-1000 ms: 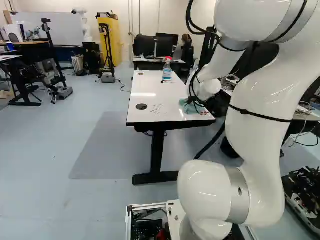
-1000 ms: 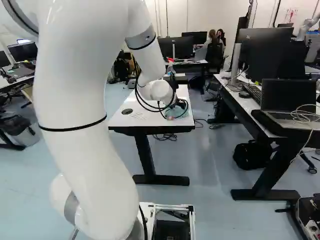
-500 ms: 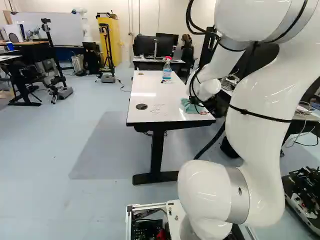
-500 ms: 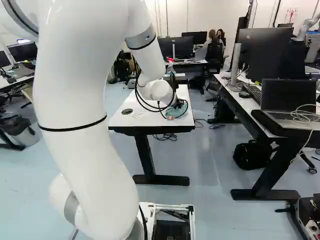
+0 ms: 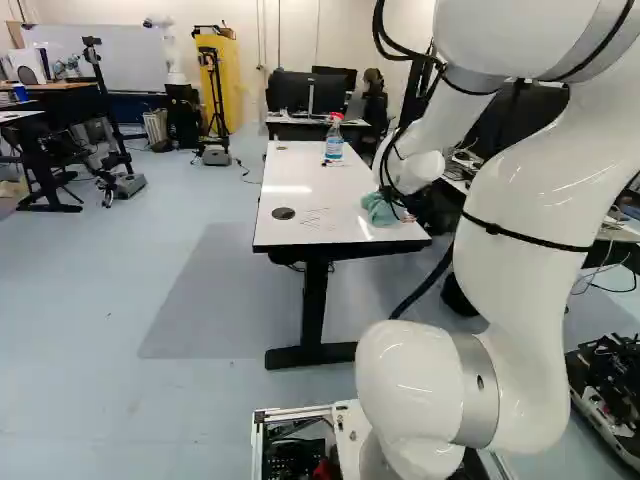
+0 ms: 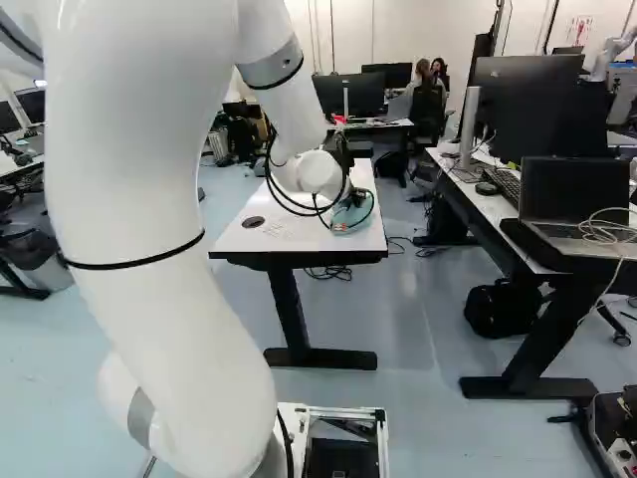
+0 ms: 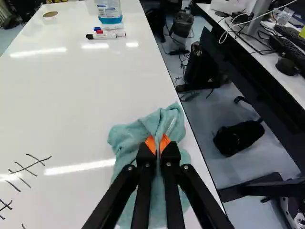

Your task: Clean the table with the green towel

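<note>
Tabletop point(image 7: 81, 100) smooth and glossy, streaked with reflected light; towel point(image 7: 127, 137) at its near right rumpled matt cloth; bottle point(image 7: 109, 10) farther off see-through plastic; arm point(image 5: 520, 300) smooth, glossy; floor point(image 5: 110, 350) smooth, faint sheen.

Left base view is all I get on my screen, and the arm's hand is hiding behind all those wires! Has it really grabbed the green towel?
Observer: Yes. The wrist view shows the gripper shut on the towel, with a fold pinched between its orange pads.
Operator: Cool! What are those teeny things by the bottle?
Observer: Markers. Close up, I see three lying beside the bottle, with blue, red and black ends.
</note>
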